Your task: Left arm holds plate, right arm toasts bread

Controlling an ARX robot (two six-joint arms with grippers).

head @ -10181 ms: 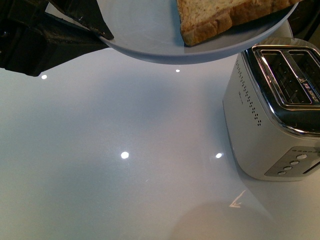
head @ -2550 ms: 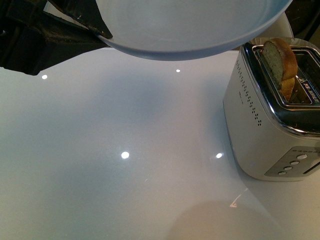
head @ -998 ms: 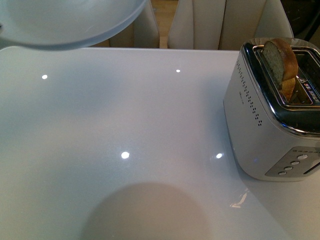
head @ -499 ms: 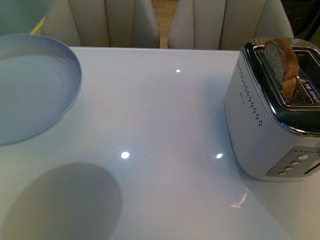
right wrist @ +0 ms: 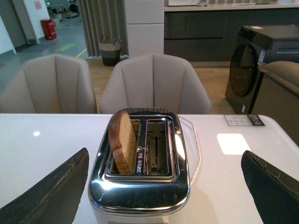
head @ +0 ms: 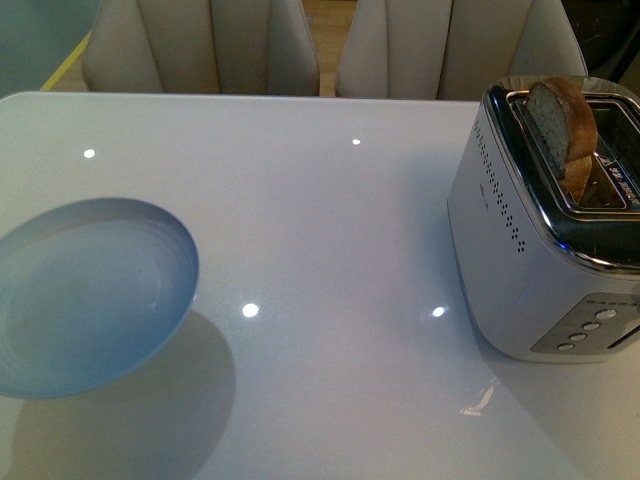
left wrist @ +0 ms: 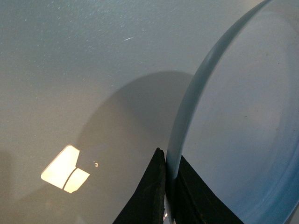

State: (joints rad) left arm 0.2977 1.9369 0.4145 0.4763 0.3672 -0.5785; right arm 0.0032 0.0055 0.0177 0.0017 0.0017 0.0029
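Observation:
The pale blue-grey plate [head: 90, 290] is empty and hangs low over the table at the front left, casting a shadow under it. My left gripper [left wrist: 169, 186] is shut on the plate's rim [left wrist: 180, 135], one dark finger on each side; the arm is out of the front view. The bread [head: 562, 125] stands upright in the left slot of the silver toaster [head: 540, 250], its rounded top sticking out. In the right wrist view the bread [right wrist: 122, 147] sits in the toaster [right wrist: 140, 186]. My right gripper [right wrist: 163, 191] is open wide and empty, its fingers either side above the toaster.
The white glossy table [head: 330, 220] carries the toaster at its right edge. Two beige chairs [head: 440, 45] stand behind the far edge. The toaster's second slot [right wrist: 158, 151] is empty. A washing machine [right wrist: 261, 56] stands beyond the table.
The bread has gone from the plate into the toaster's slot. The plate, emptied, has moved from the top centre to the left and down toward the table.

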